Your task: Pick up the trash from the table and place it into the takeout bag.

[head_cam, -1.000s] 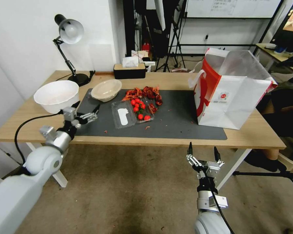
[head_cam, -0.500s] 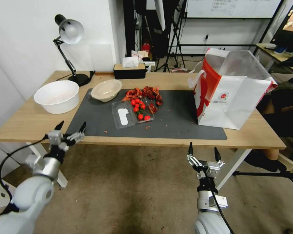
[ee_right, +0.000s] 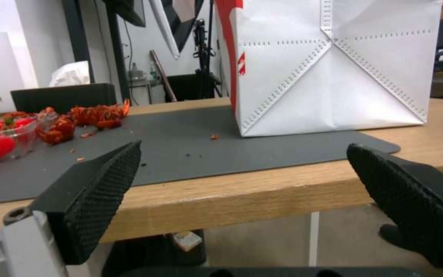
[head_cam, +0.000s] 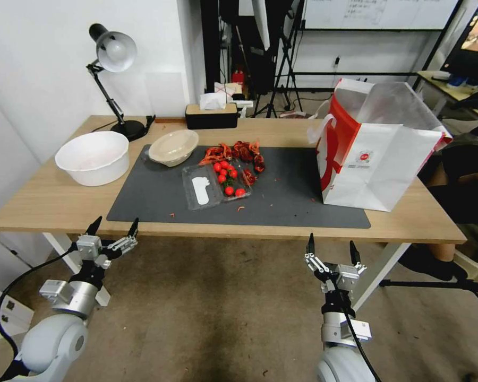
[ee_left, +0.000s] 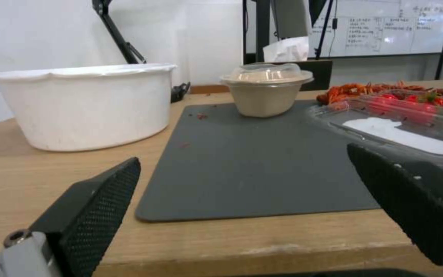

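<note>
left gripper (head_cam: 114, 227) in front of table (head_cam: 53, 199) edge (jaws spread)

Honestly not much to read here. The tall white paper takeout bag with red side panels (head_cam: 380, 154) has a small round red logo (head_cam: 364, 156) on its front with a line or two of tiny print under it, way too small to make out. The whiteboard on the back wall (ee_left: 385, 27) has rows of handwritten notes, but none of them are legible. The clear plastic clamshell box (head_cam: 203, 187) on the dark grey mat carries a white sticker (head_cam: 201, 189), and it looks blank.
</note>
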Robot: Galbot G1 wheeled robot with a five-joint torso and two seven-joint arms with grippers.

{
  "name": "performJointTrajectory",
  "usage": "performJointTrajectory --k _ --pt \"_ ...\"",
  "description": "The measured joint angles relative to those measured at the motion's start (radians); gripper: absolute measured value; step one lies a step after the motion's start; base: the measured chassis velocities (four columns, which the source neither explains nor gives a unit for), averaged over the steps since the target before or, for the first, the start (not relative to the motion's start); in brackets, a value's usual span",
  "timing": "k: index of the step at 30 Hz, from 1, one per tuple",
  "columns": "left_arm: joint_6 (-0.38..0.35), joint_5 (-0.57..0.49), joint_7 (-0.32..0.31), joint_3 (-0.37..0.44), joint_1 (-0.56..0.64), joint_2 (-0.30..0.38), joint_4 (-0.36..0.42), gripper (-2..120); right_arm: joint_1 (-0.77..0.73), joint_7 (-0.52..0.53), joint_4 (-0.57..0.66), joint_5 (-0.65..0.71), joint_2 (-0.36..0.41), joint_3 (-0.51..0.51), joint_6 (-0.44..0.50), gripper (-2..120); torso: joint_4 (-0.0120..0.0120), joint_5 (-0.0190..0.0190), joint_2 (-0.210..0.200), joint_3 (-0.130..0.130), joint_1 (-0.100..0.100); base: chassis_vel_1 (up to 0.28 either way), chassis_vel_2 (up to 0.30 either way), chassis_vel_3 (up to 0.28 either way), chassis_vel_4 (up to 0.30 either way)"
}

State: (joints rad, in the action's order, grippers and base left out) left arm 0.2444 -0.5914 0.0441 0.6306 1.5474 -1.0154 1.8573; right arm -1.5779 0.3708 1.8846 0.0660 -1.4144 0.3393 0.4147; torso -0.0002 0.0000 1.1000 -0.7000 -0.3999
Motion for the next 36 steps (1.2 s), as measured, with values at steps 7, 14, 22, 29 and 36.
performJointTrajectory --k 7,14,22,29,36 --pt "0.01 0.01 0.002 0.004 0.005 -0.002 -0.003 100 -0.001 0.0 0.001 -0.007 -0.001 -0.002 0.0 100 0.0001 0.0 0.0 0.0 0.0 0.0 0.0 0.0 0.0" --pt "0.005 0.028 -0.004 -0.019 -0.045 0.005 -0.006 100 -0.002 0.0 0.001 -0.008 -0.002 -0.003 0.001 100 0.0002 0.0 0.0 0.0 0.0 0.0 0.0 0.0 0.0" --pt "-0.034 0.115 -0.052 -0.174 -0.271 0.082 -0.071 100 0.001 0.0 -0.003 -0.012 -0.003 -0.003 0.0 100 0.0002 0.0 0.0 0.0 0.0 0.0 0.0 0.0 0.0" --pt "-0.035 0.188 -0.044 -0.285 -0.42 0.156 -0.174 100 0.008 0.001 -0.009 -0.015 -0.007 -0.005 -0.003 100 0.0 0.0 0.0 0.0 0.0 0.0 0.0 0.0 0.0" --pt "-0.011 0.257 0.017 -0.437 -0.661 0.23 -0.321 100 0.012 0.001 -0.014 -0.016 -0.007 -0.003 -0.006 100 0.0001 -0.0001 0.0 0.0 0.0 0.0 0.0 0.0 0.0"
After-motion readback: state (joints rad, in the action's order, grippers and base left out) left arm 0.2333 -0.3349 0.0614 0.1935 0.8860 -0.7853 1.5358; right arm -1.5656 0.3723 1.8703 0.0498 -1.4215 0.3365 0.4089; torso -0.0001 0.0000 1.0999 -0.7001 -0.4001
